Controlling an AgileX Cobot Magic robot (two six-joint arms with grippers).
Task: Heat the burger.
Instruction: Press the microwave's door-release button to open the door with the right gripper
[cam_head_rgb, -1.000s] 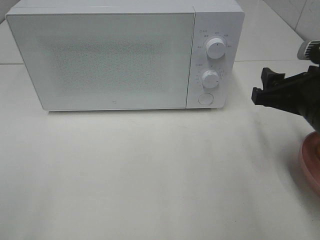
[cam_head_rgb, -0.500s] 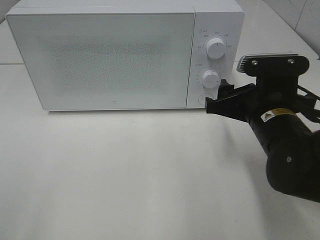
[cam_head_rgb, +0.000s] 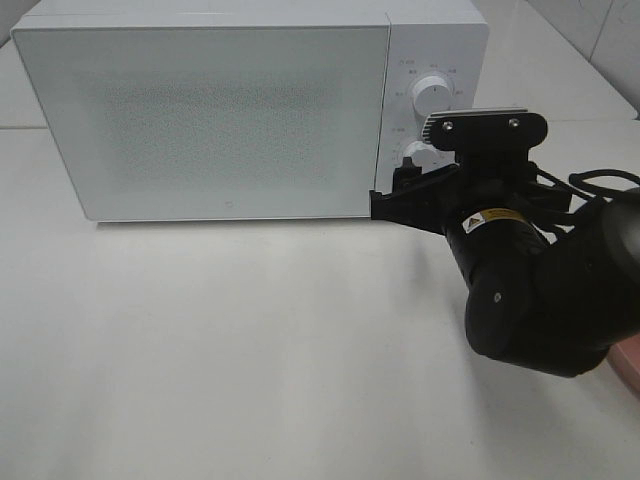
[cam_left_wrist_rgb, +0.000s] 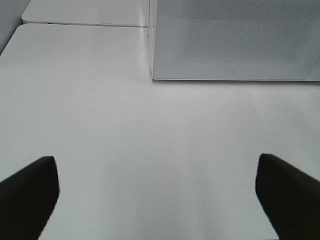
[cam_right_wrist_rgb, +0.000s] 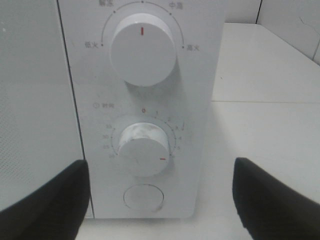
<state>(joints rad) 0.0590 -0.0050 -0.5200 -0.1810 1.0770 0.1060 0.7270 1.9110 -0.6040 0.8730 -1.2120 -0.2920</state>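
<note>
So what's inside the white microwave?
Can't tell. The microwave has its door shut, and the white dotted panel hides whatever is inside. Only the outside shows, like the top knob and round button.

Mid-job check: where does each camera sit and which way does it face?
Exterior high: up front, looking down on the microwave and table; shows the right arm, right tool by the knobs.
Left wrist: low over the table, facing the microwave door; the open left tool shows.
Right wrist: close up, facing the knobs and button; the open right tool shows.
Shared: all see the microwave.
</note>
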